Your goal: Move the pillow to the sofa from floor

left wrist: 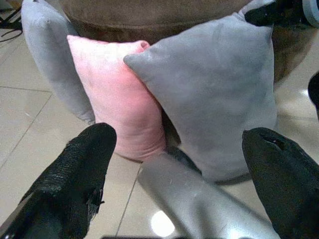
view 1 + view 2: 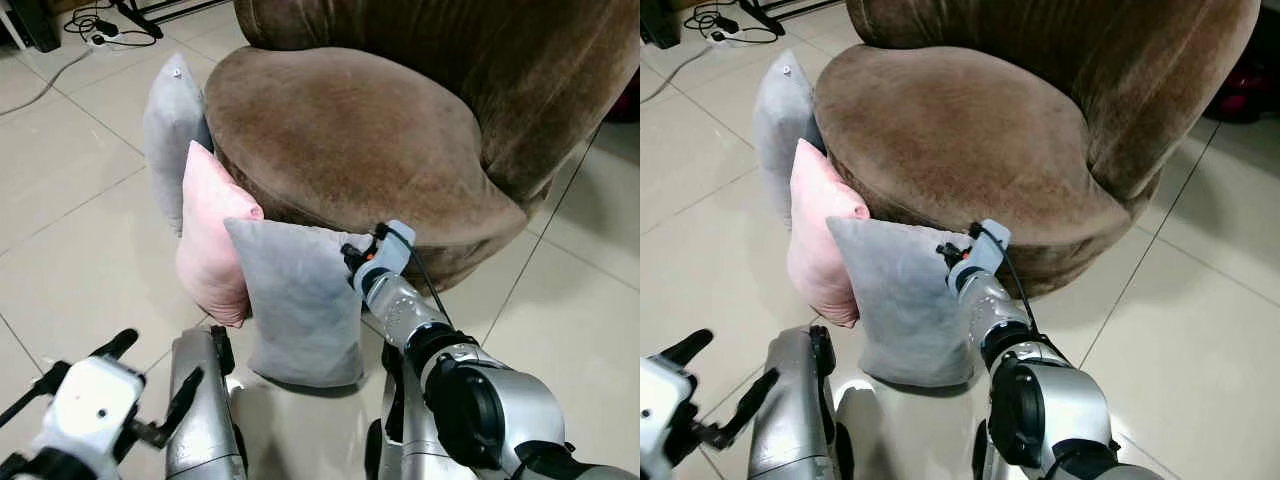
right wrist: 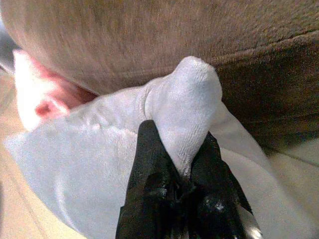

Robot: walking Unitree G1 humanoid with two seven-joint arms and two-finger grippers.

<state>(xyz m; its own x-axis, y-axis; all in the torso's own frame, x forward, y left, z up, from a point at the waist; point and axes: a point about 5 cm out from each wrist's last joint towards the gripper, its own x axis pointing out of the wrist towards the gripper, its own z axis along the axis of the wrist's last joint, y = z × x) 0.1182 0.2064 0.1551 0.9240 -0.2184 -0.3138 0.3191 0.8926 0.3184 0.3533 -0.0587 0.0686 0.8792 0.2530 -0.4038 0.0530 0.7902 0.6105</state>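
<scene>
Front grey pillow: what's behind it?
Behind the front grey pillow, pinched at its corner by the right gripper: pink pillow and brown sofa base. The floor contact behind is covered.

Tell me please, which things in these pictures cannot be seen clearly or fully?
- Right gripper: shut on a corner of the front grey pillow; in the eye views its fingers are partly hidden.
- Pink pillow: its right part is hidden behind the front grey pillow.
- Back grey pillow: partly hidden by the pink pillow.
- Left gripper: open; in the eye views the bottom edge cuts it.
- Cables: too small to identify.
</scene>
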